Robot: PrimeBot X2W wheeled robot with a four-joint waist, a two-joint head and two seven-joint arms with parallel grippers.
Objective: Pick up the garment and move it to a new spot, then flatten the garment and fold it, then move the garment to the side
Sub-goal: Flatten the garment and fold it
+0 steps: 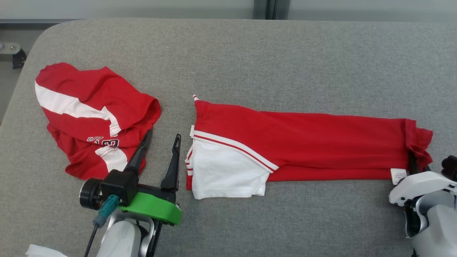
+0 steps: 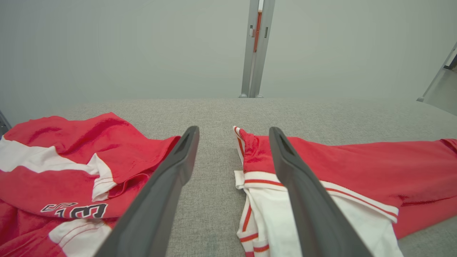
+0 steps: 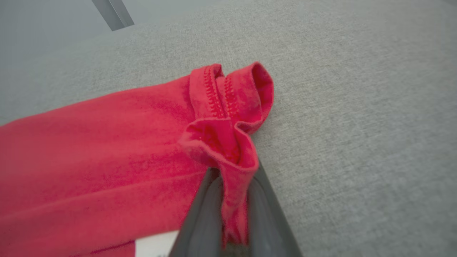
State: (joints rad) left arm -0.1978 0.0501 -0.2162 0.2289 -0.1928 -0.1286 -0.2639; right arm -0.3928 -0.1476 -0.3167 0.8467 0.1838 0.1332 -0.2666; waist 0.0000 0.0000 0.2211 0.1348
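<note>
Shirt (image 1: 303, 142), red and folded long, lies across the middle of the grey tabletop (image 1: 250, 53) and reaches out to 3 o'clock. The right end effector (image 3: 235, 170) is pinched shut on a small bunch of its hem there. The left end effector (image 1: 162, 135) is wide open and holds nothing, between this shirt and a crumpled shirt (image 1: 89, 107) at 9 o'clock. I think the little pinch could slip if pulled hard. Lifting one end alone could spoil the fold. The left one might grab the wrong shirt.
</note>
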